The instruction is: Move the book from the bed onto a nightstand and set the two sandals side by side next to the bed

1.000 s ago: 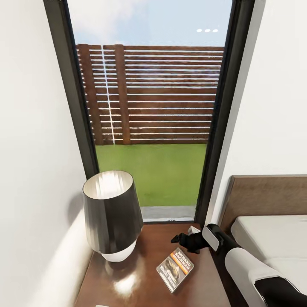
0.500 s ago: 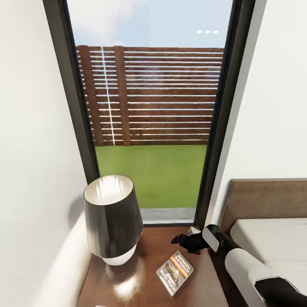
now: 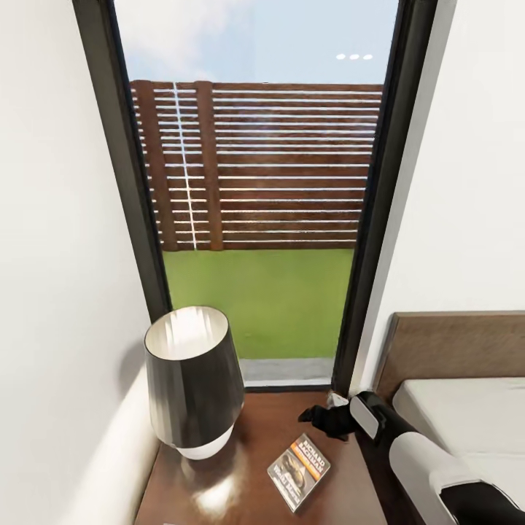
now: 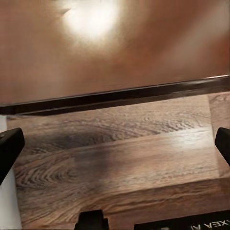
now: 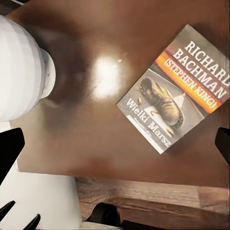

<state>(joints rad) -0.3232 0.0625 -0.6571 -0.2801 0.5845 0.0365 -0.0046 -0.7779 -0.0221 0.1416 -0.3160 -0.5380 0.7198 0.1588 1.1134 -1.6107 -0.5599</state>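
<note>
- The book (image 3: 299, 471) lies flat, cover up, on the glossy top of the nightstand (image 3: 240, 503), turned at an angle to its edges; the orange band and white lettering read clearly from the right wrist view (image 5: 178, 86).
- A lamp (image 3: 193, 380) with a dark shade and white base stands on the same nightstand, beside the book and apart from it.
- The right claw (image 3: 321, 419) hangs above the nightstand's back right part, past the book and not touching it; its dark fingers sit wide apart at the two sides of the right wrist view, with nothing between them.
- The left claw (image 4: 115, 143) is likewise spread (fingertips at either edge of its wrist view), empty, looking down on wood-plank floor (image 4: 120, 158) by a dark cabinet edge.
- The bed (image 3: 467, 415) stands just right of the nightstand, headboard against the white wall.
- Behind is a tall dark-framed window (image 3: 255, 219) onto grass and a slatted fence.
</note>
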